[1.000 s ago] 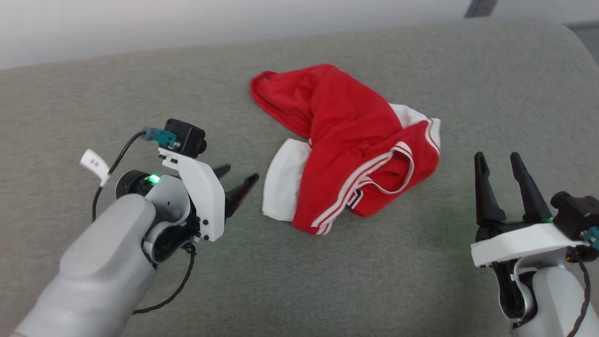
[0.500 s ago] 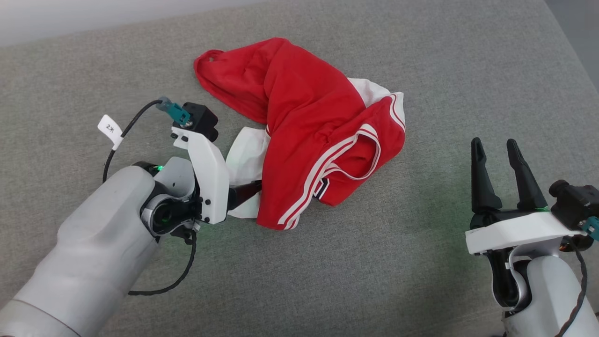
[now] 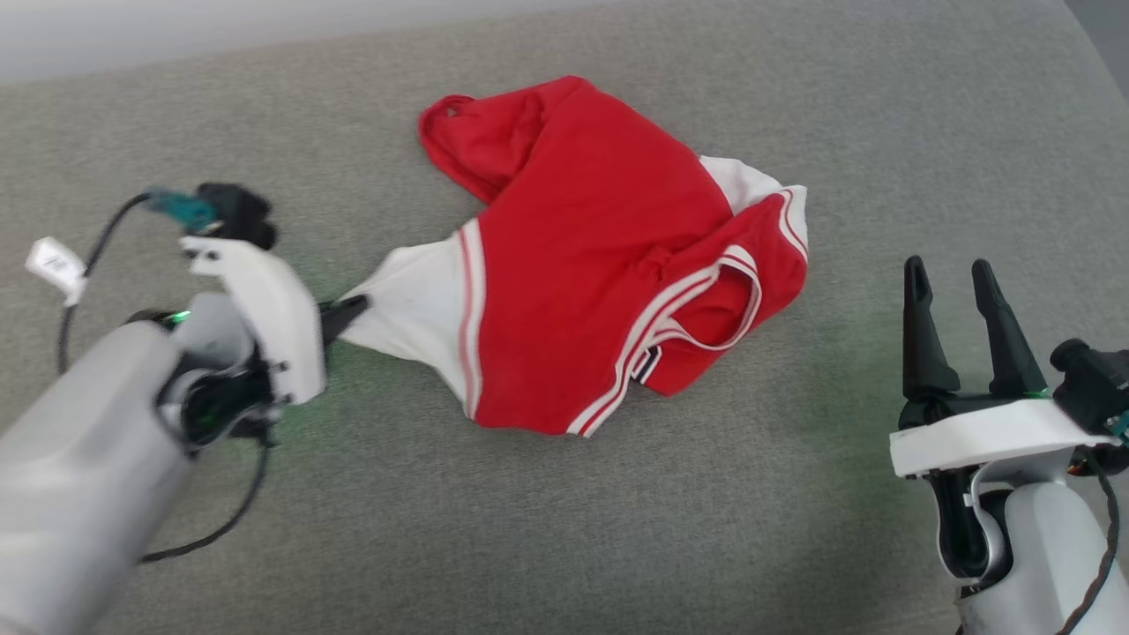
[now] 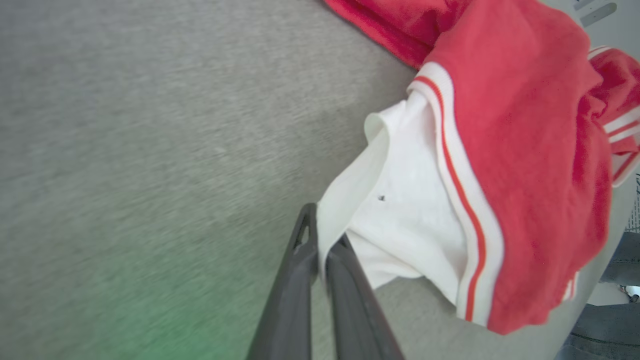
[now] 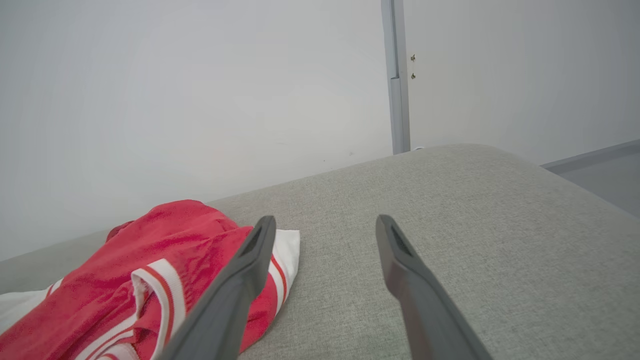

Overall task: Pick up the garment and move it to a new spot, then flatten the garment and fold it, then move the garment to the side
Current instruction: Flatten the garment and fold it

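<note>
The left gripper [image 3: 351, 310], on a blurred pale forearm at the lower left, points sideways. Its fingers are pinched together, apparently clamping the white sleeve end of the garment [image 3: 582, 265]. The right gripper [image 3: 948, 269] points level toward the far side at the lower right, fingers parted.

A grey woven upholstered surface [image 3: 670, 529] has a rounded far corner. A crumpled red garment [image 3: 600, 256] lies on it, one white sleeve end stretched toward the left.
</note>
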